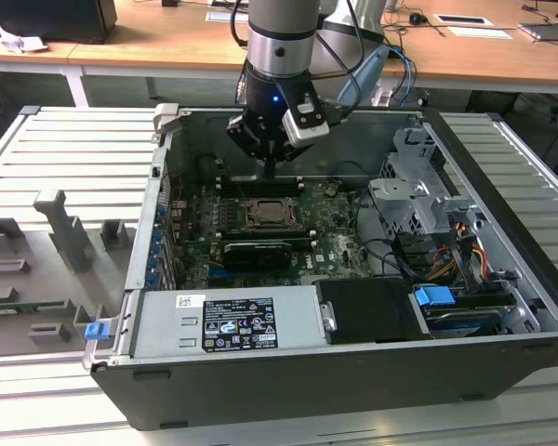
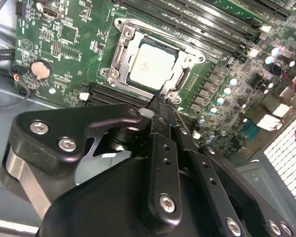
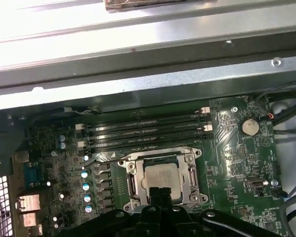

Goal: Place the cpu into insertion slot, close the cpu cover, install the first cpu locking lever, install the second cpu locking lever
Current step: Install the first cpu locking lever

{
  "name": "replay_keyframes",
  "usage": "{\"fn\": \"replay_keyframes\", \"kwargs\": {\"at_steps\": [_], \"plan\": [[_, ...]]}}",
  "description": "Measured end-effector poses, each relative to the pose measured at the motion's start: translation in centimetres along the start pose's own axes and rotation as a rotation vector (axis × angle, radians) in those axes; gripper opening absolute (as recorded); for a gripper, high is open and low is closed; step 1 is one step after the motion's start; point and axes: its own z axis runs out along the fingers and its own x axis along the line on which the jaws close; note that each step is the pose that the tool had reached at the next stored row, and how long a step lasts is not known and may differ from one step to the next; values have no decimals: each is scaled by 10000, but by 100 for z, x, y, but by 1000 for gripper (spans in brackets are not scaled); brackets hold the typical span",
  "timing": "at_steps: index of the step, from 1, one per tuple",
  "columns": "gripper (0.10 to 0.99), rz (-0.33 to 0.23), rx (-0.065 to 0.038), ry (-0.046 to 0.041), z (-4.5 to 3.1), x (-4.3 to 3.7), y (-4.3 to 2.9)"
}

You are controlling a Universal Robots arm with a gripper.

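The pale silver cpu lies flat in the insertion slot amid the green motherboard. The grey metal cpu cover lies down around it, and the chip shows through the cover's window. In the first wrist view the cpu and cpu cover sit just past my fingertips. My gripper is shut with nothing between its fingers, its tip close to one edge of the socket. In the exterior view the gripper hangs inside the open case, over the board.
Long black memory slots run beside the socket. A thin metal lever lies along the socket's side. The case wall, a drive cage, cables and the power supply ring the board. Grey fixtures stand at the exterior view's left.
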Motion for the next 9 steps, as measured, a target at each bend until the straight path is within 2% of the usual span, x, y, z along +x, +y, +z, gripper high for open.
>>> {"fn": "replay_keyframes", "kwargs": {"at_steps": [5, 9], "plan": [[106, -902, 23, 17, 1, 0, -1], [106, -1214, 23, -21, 2, 24, -12]]}}
